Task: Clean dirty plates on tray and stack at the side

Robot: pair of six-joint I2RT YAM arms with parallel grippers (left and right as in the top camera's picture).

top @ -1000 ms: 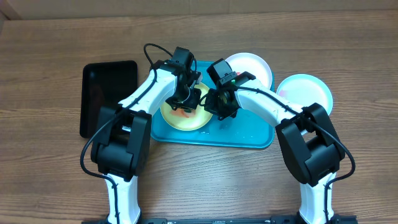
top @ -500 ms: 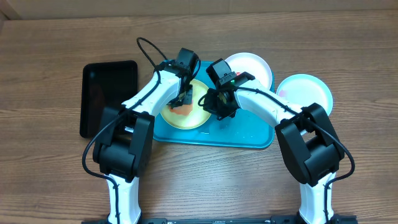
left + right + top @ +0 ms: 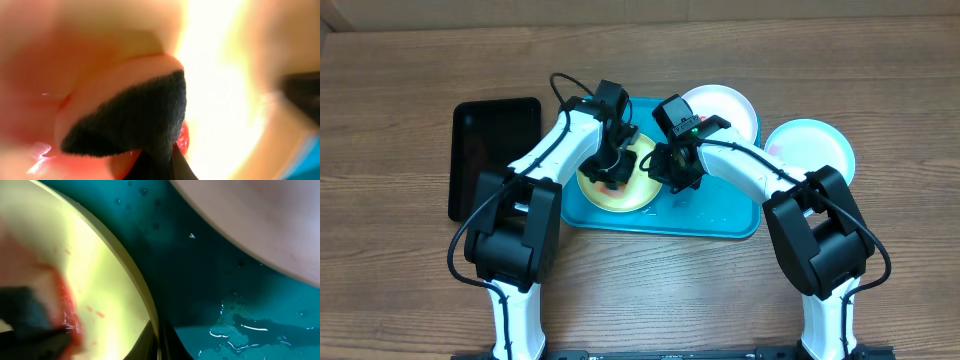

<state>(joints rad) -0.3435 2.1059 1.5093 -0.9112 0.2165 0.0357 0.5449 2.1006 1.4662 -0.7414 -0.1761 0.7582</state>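
Observation:
The pale yellow-green plate (image 3: 632,196) lies on the left half of the turquoise tray (image 3: 720,212). My left gripper (image 3: 610,170) is shut on a dark fuzzy pad (image 3: 130,120) and presses it onto the plate's red smear (image 3: 183,141). My right gripper (image 3: 672,178) is shut on the plate's right rim; the right wrist view shows the rim (image 3: 135,285) pinched between the fingers (image 3: 159,342). The white plate (image 3: 725,108) rests at the tray's back right corner. The pale blue plate (image 3: 815,148) lies on the table to the right of the tray.
A black rectangular tray (image 3: 495,150) lies on the table left of the turquoise tray. The turquoise tray's floor (image 3: 210,295) is wet, with droplets and a small puddle near my right gripper. The table is brown wood.
My left gripper has moved back and forth over the yellow-green plate with the pad and now covers the red smear in the overhead view. The right gripper has stayed on the rim.

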